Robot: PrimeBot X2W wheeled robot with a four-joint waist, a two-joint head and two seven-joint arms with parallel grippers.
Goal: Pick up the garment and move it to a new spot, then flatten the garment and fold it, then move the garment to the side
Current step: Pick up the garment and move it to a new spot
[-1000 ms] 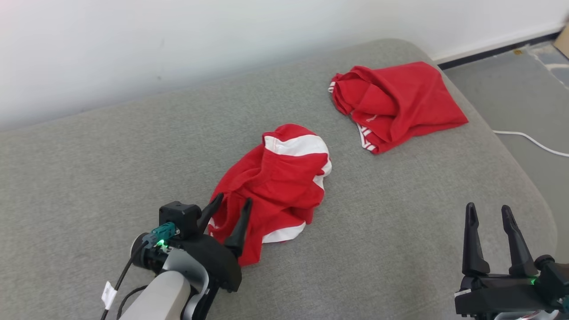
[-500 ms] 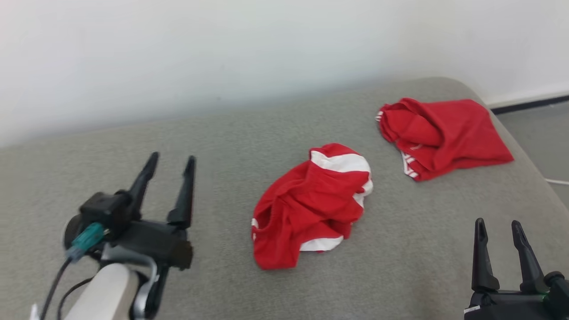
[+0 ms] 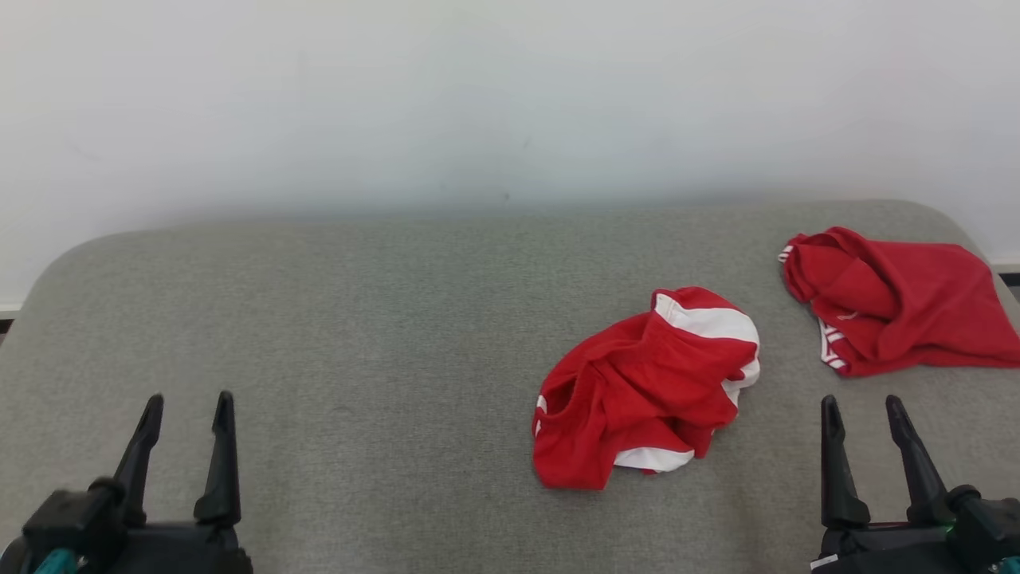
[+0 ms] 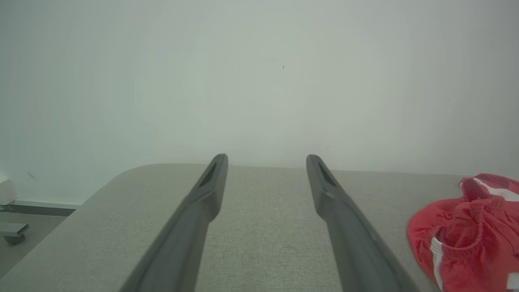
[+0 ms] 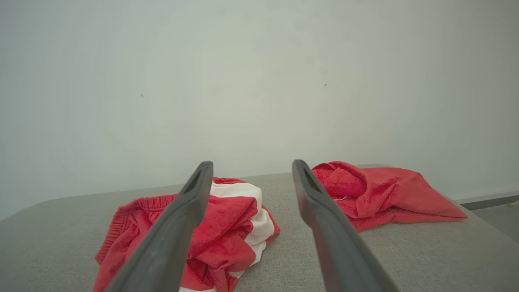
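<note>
**A:** Where was the garment?

**B:** The crumpled red-and-white garment [image 3: 645, 391] lay in a heap right of centre on the grey padded surface [image 3: 358, 319]. Nothing was touching it. It was bunched with the white bands folded in, so I'd judge flattening not yet done.

**A:** End effectors?

**B:** The left end effector [image 3: 190, 399] sat at the near-left edge, jaws apart and empty, well apart from the heap. The right end effector [image 3: 861, 400] sat at near right, jaws apart and empty, near the heap but not touching. Both pointed toward the wall [image 3: 478, 96]. It read as a parked pose, likely leaving the cloth unobstructed before a grab.

**A:** The other red one?

**B:** The second red garment [image 3: 900, 303] lay at far right by the surface's edge, apart from the first. It lay flatter and was probably already set aside, but I couldn't confirm a proper fold from that angle.

**A:** Count?

**B:** Two garments. Two end effectors, two fingers [image 3: 221, 454] each. One surface.
</note>
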